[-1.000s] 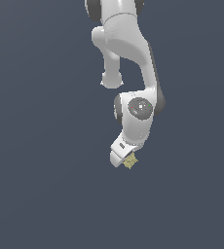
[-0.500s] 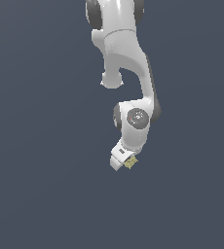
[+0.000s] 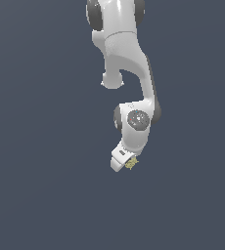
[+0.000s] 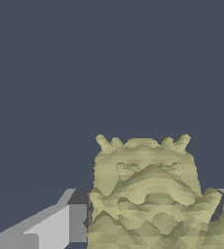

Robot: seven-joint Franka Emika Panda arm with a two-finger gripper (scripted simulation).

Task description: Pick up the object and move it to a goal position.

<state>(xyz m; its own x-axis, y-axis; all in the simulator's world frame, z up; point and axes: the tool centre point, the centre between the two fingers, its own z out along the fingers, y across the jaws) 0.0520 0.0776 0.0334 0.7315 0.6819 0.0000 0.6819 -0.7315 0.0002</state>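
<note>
The object (image 4: 145, 194), a small yellow-olive lump with a rough, faceted surface, sat between the fingers (image 4: 50, 226) of the gripper (image 3: 125, 163), which were pinched against its sides. In the wrist view it filled the space between the two grey pads, with one finger plainly visible and the other only a sliver at the frame edge. In the exterior view the object (image 3: 131, 163) appeared as a small speck at the tip of the white arm (image 3: 129, 73), which hung down against a uniform dark blue-grey background; no supporting surface or goal marker could be made out. The step in hand was judged to be grasping the object. It would be done well by keeping the pinch firm, closing smoothly without jerks, and holding the wrist orientation steady, since the lump's uneven faces probably offered limited contact and could slip.
</note>
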